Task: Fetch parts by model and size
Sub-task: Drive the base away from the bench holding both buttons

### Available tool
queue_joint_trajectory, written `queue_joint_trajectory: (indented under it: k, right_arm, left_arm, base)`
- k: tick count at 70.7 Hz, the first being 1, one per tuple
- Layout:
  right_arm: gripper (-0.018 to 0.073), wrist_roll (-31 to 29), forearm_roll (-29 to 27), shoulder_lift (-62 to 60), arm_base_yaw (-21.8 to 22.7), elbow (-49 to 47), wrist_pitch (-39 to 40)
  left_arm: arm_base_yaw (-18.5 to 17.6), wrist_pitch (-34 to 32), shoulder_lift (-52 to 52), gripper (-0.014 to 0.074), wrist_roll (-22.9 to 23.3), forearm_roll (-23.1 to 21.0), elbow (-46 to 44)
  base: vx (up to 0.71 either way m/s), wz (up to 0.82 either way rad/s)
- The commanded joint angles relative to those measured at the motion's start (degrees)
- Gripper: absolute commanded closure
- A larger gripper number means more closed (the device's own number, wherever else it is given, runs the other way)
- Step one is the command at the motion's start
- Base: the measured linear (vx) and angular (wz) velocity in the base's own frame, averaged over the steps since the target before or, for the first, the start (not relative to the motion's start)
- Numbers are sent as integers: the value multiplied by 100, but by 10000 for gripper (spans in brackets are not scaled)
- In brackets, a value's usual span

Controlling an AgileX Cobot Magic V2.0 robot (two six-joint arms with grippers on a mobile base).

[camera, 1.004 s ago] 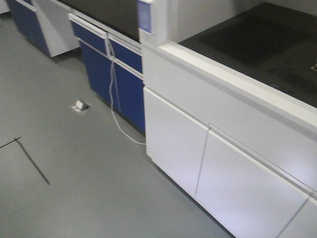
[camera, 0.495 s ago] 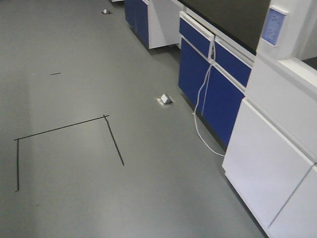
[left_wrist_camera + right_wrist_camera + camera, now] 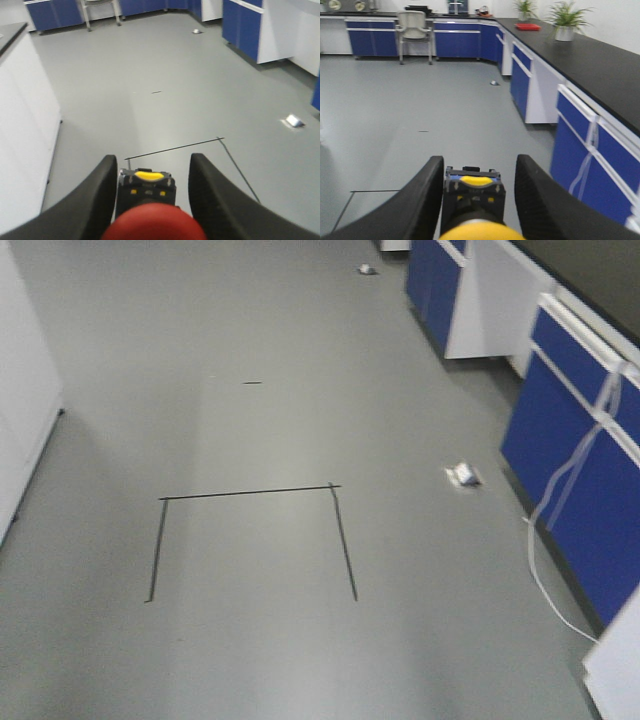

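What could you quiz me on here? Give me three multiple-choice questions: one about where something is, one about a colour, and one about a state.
1. Where is the red-capped switch?
A. On the floor inside the tape lines
B. In the left gripper
C. On the black countertop

2. What colour is the cap of the second switch, the one in the right gripper?
A. Green
B. White
C. Yellow

3. How are the blue cabinet doors on the right?
A. Shut
B. Wide open
C. Taken off

Answers:
1 B: the left wrist view shows it clamped in that gripper.
2 C: the right wrist view shows a yellow dome nearest the camera.
3 A: the front view shows the door fronts lying flush.
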State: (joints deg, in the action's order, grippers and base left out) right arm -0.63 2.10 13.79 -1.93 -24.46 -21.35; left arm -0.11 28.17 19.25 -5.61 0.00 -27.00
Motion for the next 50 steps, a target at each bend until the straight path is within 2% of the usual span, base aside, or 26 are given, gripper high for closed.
queue_joint_trajectory:
  k: [1,23,50]
  right_arm:
    - [568,-6,36,51,38,-153,503]
    - [568,-6,36,51,38,-153,498]
    - [568,-6,36,51,38,-153,498]
  left_arm:
    - [-41,-452,51,601,15,0,-147]
    - [-41,-452,51,601,15,0,-147]
    - [-41,-452,51,601,15,0,-147]
  base:
    - [25,51]
    - [29,38]
    - [39,8]
